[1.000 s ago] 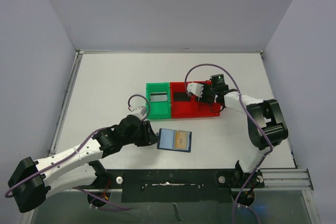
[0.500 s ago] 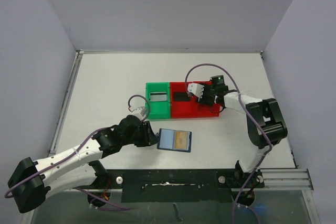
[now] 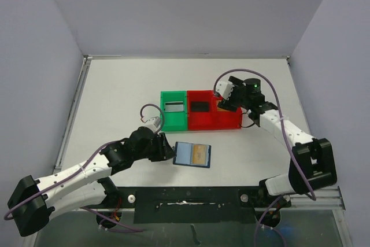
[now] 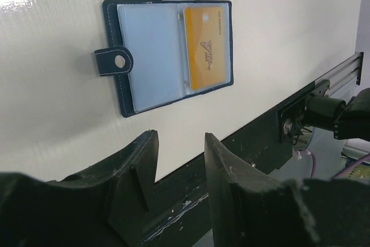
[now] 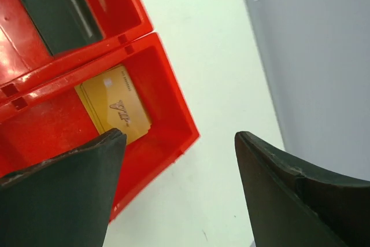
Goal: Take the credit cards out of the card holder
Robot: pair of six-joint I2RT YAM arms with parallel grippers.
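The dark blue card holder [image 3: 192, 155] [image 4: 167, 56] lies open and flat on the white table. A gold credit card [image 4: 207, 47] [image 3: 200, 155] sits in its right pocket, and its left pocket looks bare. More gold credit cards [image 5: 115, 108] lie in the right compartment of the red bin [image 5: 173, 108] [image 3: 214, 121], and a dark card [image 3: 200, 106] [image 5: 55, 7] lies in its left compartment. My left gripper [image 4: 180, 138] [image 3: 166, 150] hovers just left of the holder, open with a narrow gap and nothing in it. My right gripper [image 5: 179, 137] [image 3: 229, 99] hangs wide open above the red bin's far right corner.
A green bin [image 3: 173, 121] joined to the red bin's left side holds a greyish card [image 3: 174, 106]. A black rail [image 3: 191, 198] [image 4: 312, 108] runs along the table's near edge. Grey walls close in the far side and both flanks.
My right gripper has opened wide and drawn up over the red bin, its arm swinging outward. The left arm and the card holder have stayed put.
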